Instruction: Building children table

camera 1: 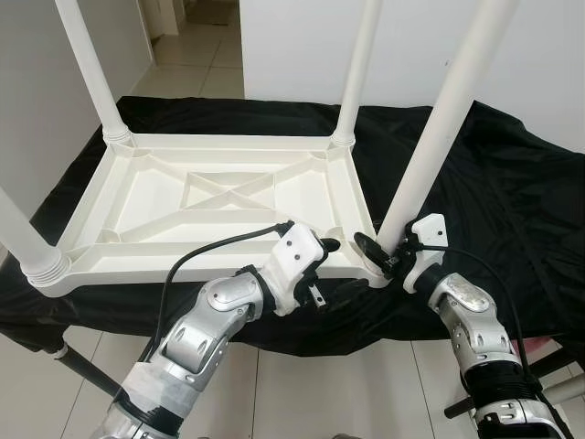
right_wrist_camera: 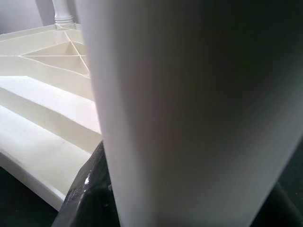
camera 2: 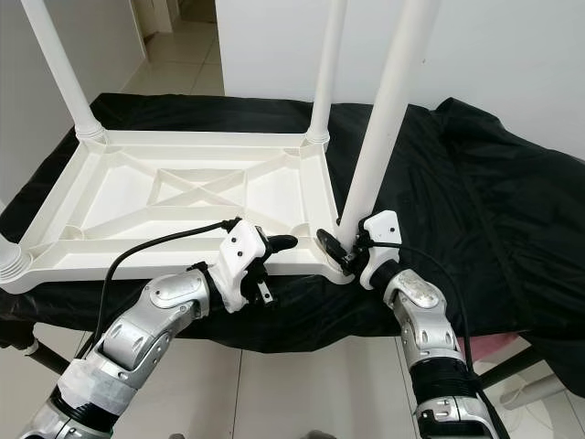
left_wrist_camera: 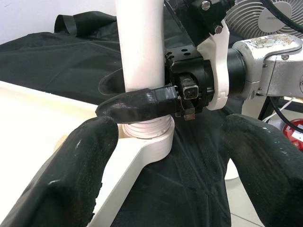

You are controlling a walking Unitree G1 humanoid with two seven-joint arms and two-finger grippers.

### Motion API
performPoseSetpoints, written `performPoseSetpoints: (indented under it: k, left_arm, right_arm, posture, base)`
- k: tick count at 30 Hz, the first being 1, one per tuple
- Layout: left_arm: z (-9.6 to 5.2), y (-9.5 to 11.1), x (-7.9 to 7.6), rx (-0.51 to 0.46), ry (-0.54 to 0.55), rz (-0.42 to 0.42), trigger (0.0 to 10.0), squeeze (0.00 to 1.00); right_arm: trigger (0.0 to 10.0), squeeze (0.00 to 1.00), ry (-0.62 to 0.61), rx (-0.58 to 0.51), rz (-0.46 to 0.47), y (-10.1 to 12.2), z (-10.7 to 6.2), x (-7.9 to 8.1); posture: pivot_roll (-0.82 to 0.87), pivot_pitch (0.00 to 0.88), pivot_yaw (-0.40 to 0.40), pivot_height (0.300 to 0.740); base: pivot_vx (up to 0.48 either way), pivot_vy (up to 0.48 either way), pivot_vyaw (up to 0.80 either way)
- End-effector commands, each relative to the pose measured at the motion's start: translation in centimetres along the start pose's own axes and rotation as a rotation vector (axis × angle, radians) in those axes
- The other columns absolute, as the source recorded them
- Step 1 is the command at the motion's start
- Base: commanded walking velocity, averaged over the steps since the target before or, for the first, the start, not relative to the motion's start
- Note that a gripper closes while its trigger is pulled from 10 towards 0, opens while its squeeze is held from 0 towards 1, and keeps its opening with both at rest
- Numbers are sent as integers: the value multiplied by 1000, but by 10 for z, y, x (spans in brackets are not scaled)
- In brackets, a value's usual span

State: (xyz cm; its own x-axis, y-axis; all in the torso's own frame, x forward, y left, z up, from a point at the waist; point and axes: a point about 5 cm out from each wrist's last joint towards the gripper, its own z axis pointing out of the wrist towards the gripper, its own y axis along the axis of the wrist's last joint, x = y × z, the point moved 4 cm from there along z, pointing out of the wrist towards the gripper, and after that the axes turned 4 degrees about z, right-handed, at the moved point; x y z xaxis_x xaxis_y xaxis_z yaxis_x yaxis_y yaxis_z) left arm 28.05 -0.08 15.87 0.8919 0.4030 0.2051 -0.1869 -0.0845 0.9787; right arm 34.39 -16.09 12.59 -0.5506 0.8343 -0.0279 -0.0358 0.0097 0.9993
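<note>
Right gripper (camera 1: pixel 382 251) closed round the base of the near-right leg (camera 1: pixel 437 128), fingers pinching the white tube just above its threaded collar — the left wrist view shows one black finger (left_wrist_camera: pixel 137 103) wrapped across the front. Leg tilts a little, its foot seated in the corner socket (left_wrist_camera: pixel 150 141).

Left gripper (camera 1: pixel 331 265) hovers just beside that corner, fingers spread, nothing held.

Table top (camera 1: pixel 210 197) lies upside down on a black cloth (camera 1: pixel 494 183), ribbed underside up. Three other legs stand in their corners: far-left leg (camera 1: pixel 91 69), far-right leg (camera 1: pixel 356 69), near-left leg (camera 1: pixel 23 238).

Handling, by the look — hollow moulded plastic, light and stiff, smooth enough to slip under a twist. Best hold seems low on the tube near the collar; a steadying press on the top's rim should stop it skating on the cloth.
</note>
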Motion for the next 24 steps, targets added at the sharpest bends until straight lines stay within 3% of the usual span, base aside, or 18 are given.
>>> performPoseSetpoints:
  k: [1, 3, 4, 9, 12, 17, 22, 24]
  left_arm:
    - [2, 2, -2, -6, -29, 15, 10000, 0]
    - [1, 2, -2, -5, -29, 15, 10000, 0]
    - [1, 2, -2, -4, -27, 15, 10000, 0]
    - [1, 1, -2, -2, -24, 11, 10000, 0]
    - [1, 0, 0, 1, -18, 13, 10000, 0]
    - [2, 0, 1, 3, -13, 13, 10000, 0]
    - [1, -2, 2, 9, -9, 16, 10000, 0]
    - [1, -2, 2, 9, -9, 16, 10000, 0]
  right_arm:
    - [0, 0, 22, 16, -2, -4, 1, 3]
    - [0, 0, 23, 15, 6, -4, -1, 3]
    - [10000, 0, 18, 10, 22, -4, -2, 3]
    - [10000, 0, -21, -2, 33, -3, -3, 3]
    - [10000, 0, -128, 16, 28, -5, -1, -1]
    - [10000, 0, -186, 16, 25, -5, 0, -3]
    - [10000, 0, -365, 6, 84, -5, -2, -4]
    - [10000, 0, -365, 6, 84, -5, -2, -4]
  posture:
    - [-75, 0, -20, 740]
    - [-76, 0, -21, 740]
    - [-76, 0, -22, 740]
    - [-80, 0, -25, 740]
    - [-81, 0, -26, 740]
    - [-83, 0, -26, 740]
    - [-87, 0, -23, 740]
    - [-87, 0, -23, 740]
  base:
    - [0, 0, 0]
    - [0, 0, 0]
    - [0, 0, 0]
    - [0, 0, 0]
    - [0, 0, 0]
    - [0, 0, 0]
    - [0, 0, 0]
    - [0, 0, 0]
